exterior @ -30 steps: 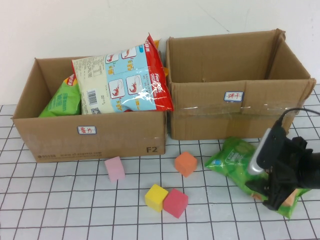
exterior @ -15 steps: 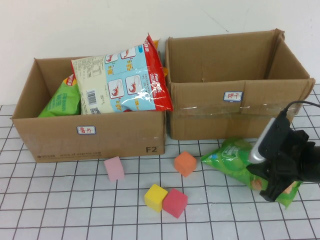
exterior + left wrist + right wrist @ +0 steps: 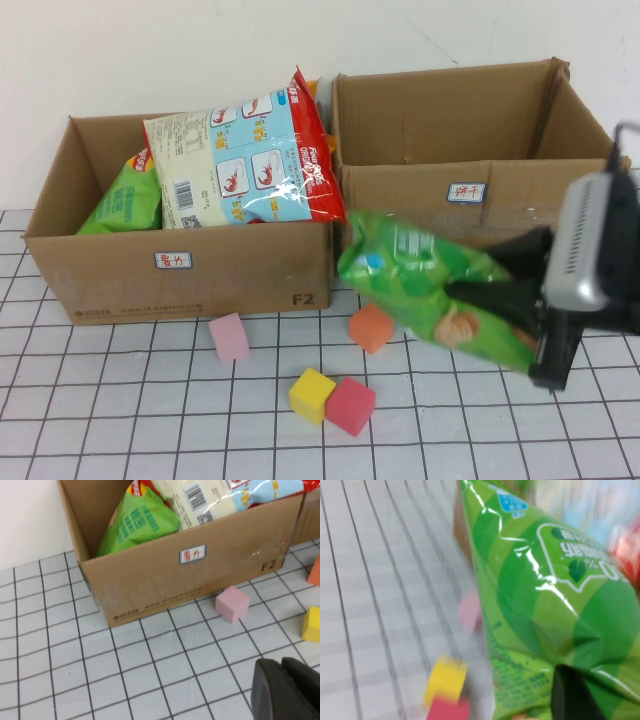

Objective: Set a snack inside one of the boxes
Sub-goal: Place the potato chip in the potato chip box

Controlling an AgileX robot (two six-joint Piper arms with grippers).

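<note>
A: The green bag (image 3: 430, 285) is up off the table now! A second ago it lay flat by the right box (image 3: 470, 165); now it hangs in the air in front of that box, tilted, its far end out over the orange cube (image 3: 371, 327).

B: And the right gripper (image 3: 478, 300) has risen with it, fingers clamped on the bag's lower end. In the right wrist view the bag (image 3: 545, 605) fills much of the picture, with a dark finger (image 3: 570, 692) pressed against it.

A: Left box (image 3: 180, 250) looks busy: a red-and-blue shrimp snack bag (image 3: 245, 160) leaning up out of it, another green pack (image 3: 125, 200) tucked beside.

B: On the grid mat (image 3: 120, 410), the pink cube (image 3: 230, 336) sits near the left box, while the yellow cube (image 3: 312, 394) and red cube (image 3: 350, 405) touch each other.

A: The left gripper (image 3: 285, 690)?

B: High over the mat, near the left box's front; only a dark edge of it shows in its wrist view, but its fingers are together.
</note>
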